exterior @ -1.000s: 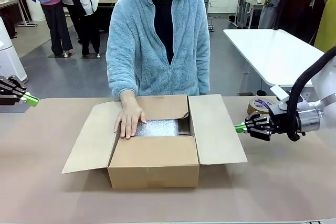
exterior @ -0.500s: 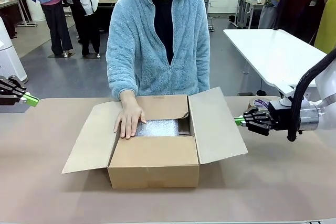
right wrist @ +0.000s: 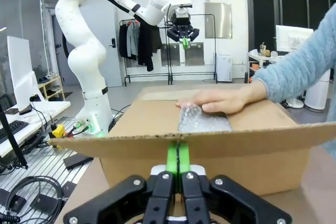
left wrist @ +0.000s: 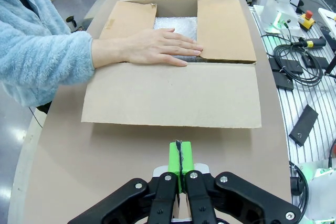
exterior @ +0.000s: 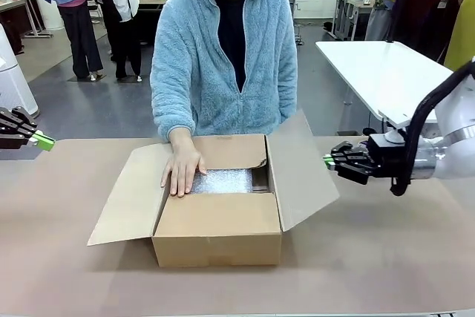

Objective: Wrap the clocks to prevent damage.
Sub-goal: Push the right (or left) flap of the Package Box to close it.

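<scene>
At the left edge of the worktop (exterior: 74,272), the left gripper (exterior: 44,141) hangs well above the brown top. Its two green fingers are pressed tight together and there is nothing between them. It points toward the box and is well apart from it.

A brown cardboard box (exterior: 219,228) sits in the middle of the worktop, with its top open. Its left flap (exterior: 130,194) lies folded out, slanting down toward the worktop. A person in a fluffy light blue jacket stands at the far edge. The person's hand (exterior: 182,171) rests flat on the left end of the bubble-wrap bundle (exterior: 226,181). The bundle lies inside the box, up near the top, whitish and shiny.

The right flap (exterior: 300,176) of the box is tilted up. The right gripper (exterior: 327,161) is between the box and the right edge of the worktop. Its green fingers are clenched together with nothing in them, and their tips are right against the outer edge of the raised flap.
</scene>
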Tool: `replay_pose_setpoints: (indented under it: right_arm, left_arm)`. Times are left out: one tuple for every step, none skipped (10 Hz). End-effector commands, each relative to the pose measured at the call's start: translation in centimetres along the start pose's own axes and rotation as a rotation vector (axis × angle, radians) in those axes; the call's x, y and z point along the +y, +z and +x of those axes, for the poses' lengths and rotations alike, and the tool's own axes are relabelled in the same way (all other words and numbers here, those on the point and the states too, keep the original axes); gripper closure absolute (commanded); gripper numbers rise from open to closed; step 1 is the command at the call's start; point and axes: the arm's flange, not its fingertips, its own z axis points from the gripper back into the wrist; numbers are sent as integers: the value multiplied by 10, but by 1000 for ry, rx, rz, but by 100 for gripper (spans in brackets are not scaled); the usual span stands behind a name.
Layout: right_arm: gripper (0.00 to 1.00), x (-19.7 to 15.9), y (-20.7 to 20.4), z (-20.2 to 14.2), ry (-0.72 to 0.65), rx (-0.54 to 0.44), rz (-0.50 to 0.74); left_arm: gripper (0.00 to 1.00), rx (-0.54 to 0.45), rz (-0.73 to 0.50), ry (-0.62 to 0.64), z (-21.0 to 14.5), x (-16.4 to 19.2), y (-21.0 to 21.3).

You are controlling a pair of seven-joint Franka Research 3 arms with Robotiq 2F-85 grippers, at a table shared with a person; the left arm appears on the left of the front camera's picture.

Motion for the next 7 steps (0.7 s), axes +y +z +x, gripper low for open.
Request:
replay_pose_setpoints:
  right_arm:
    - [99, -11, -28, 7, -5, 12, 11]
    - [99, -17, -36, 9, -4, 8, 10]
    - [99, -19, -42, 9, -3, 8, 13]
    - [99, -22, -48, 9, -8, 9, 17]
    - [99, -26, -55, 9, -8, 18, 16]
    - [99, -30, -64, 5, -14, 32, 23]
    - [99, -33, -71, 0, -19, 44, 34]
  left_arm:
    - [100, 1, 1, -7, 0, -2, 1]
    - [100, 1, 1, -7, 0, -2, 1]
    - [100, 1, 1, -7, 0, -2, 1]
    - [100, 1, 1, -7, 0, -2, 1]
    - [100, 1, 1, -7, 0, -2, 1]
    - [100, 1, 1, -7, 0, -2, 1]
    - [100, 1, 1, -7, 0, -2, 1]
